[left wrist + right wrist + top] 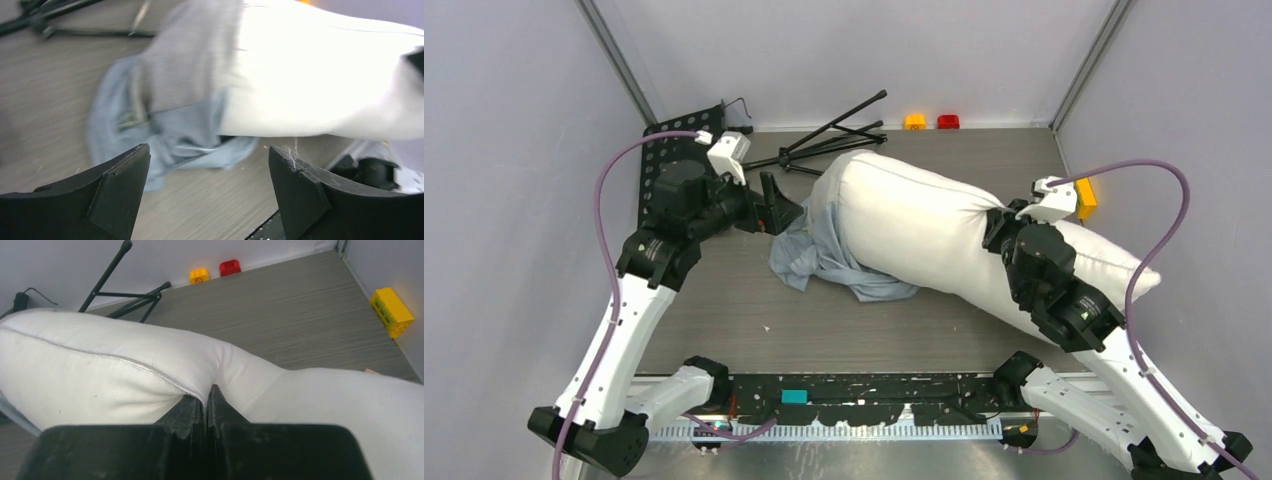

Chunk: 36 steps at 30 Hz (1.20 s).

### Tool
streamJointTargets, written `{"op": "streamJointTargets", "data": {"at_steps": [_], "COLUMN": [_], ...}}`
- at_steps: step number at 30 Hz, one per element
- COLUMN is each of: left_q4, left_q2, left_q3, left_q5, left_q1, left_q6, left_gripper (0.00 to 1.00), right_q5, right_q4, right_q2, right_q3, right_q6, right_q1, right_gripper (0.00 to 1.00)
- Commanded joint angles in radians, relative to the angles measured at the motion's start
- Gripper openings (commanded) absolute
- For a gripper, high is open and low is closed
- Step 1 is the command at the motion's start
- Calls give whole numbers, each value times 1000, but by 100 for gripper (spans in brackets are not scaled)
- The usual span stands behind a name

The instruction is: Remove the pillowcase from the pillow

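The right tool (206, 392) pinched the pillow (924, 225), tips buried. The left tool (209, 162) gaped wide by the pillowcase (809, 255), partly hidden at 9 o'clock.

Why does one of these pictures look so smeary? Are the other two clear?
Left wrist view: pillowcase and pillow are smeared, probably motion blur, though the left gripper looks crisp. Top view: sharp, evenly lit, soft shadows. Right wrist view: sharp, no glare.

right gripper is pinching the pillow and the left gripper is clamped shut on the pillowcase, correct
Not quite. The right gripper does pinch the pillow, but the left gripper is open: the left wrist view shows its jaws wide apart, with the pillowcase lying beyond them, ungripped.
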Motion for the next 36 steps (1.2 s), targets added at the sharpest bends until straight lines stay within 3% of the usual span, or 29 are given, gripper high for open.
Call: {"op": "streamJointTargets", "data": {"at_steps": [1, 9, 19, 28, 30, 34, 36], "left_q4": [172, 195, 284, 319, 310, 287, 255], "left_q2": [10, 102, 287, 418, 441, 460, 467], "left_q3": [-41, -34, 53, 138, 153, 154, 148], "left_q5": [253, 27, -65, -29, -63, -208, -297], "left_q1": [-33, -117, -126, -127, -127, -115, -91], "left_q6": [-33, 5, 14, 35, 36, 21, -15], "left_gripper": [90, 69, 69, 67, 53, 1, 0], "right_q5": [-69, -97, -119, -123, -120, -94, -66], "right_q4": [147, 146, 115, 118, 117, 118, 118], "right_q2": [-14, -23, -45, -41, -42, -55, -72], "right_q3": [52, 61, 56, 49, 48, 39, 33], "right_q6": [77, 68, 82, 85, 82, 71, 66], "right_q1": [-3, -2, -3, -3, -2, -3, -3], "right_gripper": [0, 0, 0, 0, 0, 0, 0]}}
